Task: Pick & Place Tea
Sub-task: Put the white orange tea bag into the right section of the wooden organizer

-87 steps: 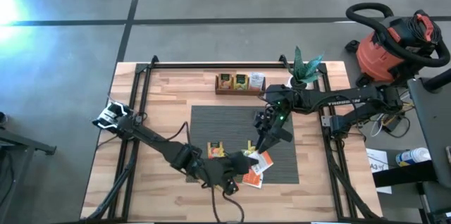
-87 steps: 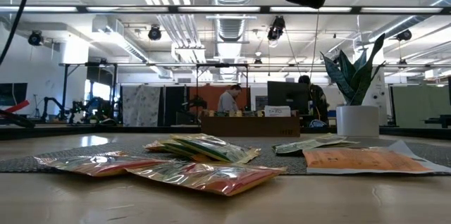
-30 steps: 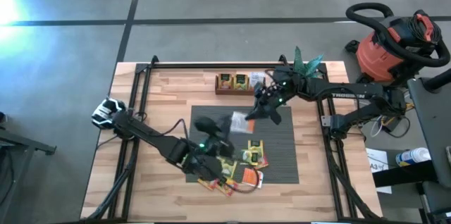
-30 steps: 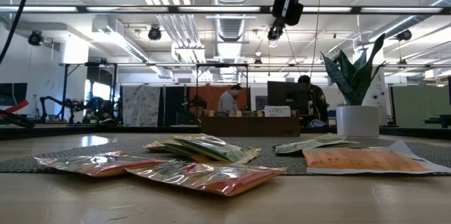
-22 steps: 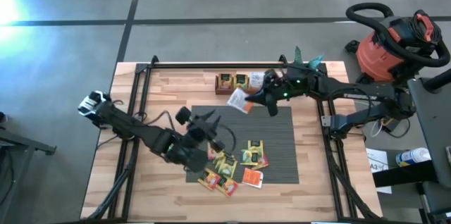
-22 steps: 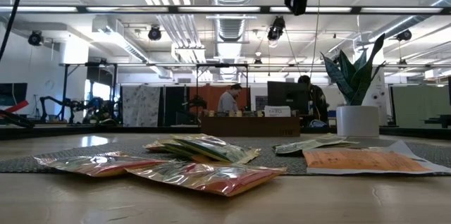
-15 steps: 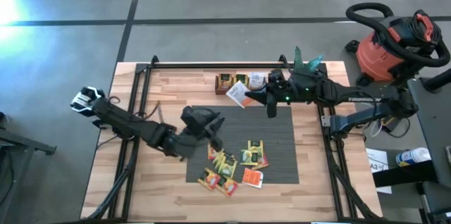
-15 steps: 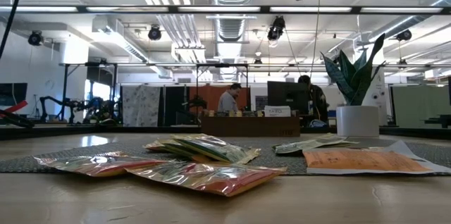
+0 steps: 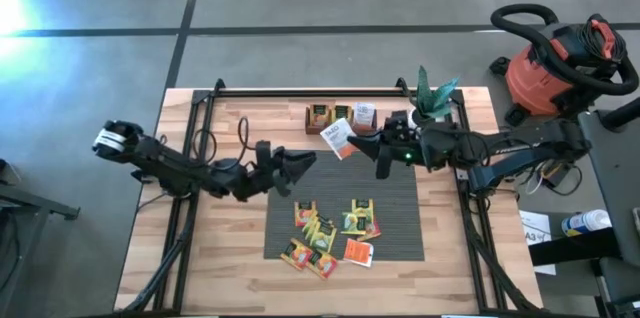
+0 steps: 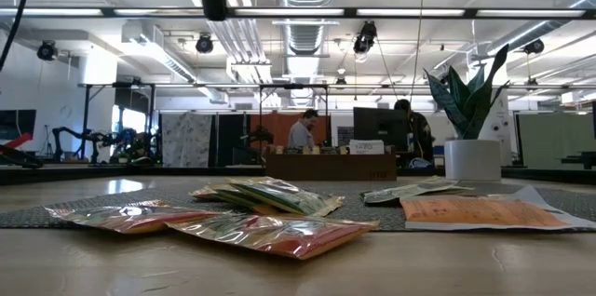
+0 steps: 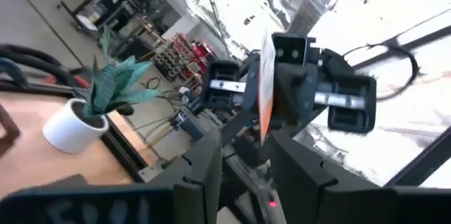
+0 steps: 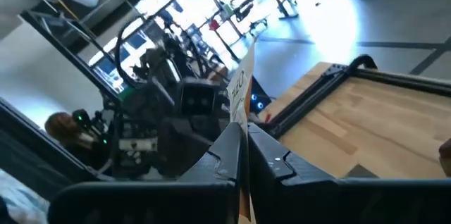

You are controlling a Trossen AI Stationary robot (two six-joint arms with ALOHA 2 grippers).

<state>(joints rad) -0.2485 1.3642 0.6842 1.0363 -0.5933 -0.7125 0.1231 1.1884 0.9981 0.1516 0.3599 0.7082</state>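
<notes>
Right gripper (image 9: 362, 144), jaws clamped on an orange-white tea sachet (image 9: 339, 136), hangs just beside the wooden tray (image 9: 340, 129); left gripper (image 9: 300, 163), jaws apart and empty, sits farther off.

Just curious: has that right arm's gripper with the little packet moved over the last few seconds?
Yes. The right gripper, shut on a tea sachet, has travelled from over the grey mat toward the wooden tray.

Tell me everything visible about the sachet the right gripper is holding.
The sachet is a small flat square, white with an orange-red patch and dark print. The right gripper, shut on one edge, holds it tilted in the air over the bare wood just in front of the wooden tray. Nothing else touches it. The wrist views show it edge-on, thin.
</notes>
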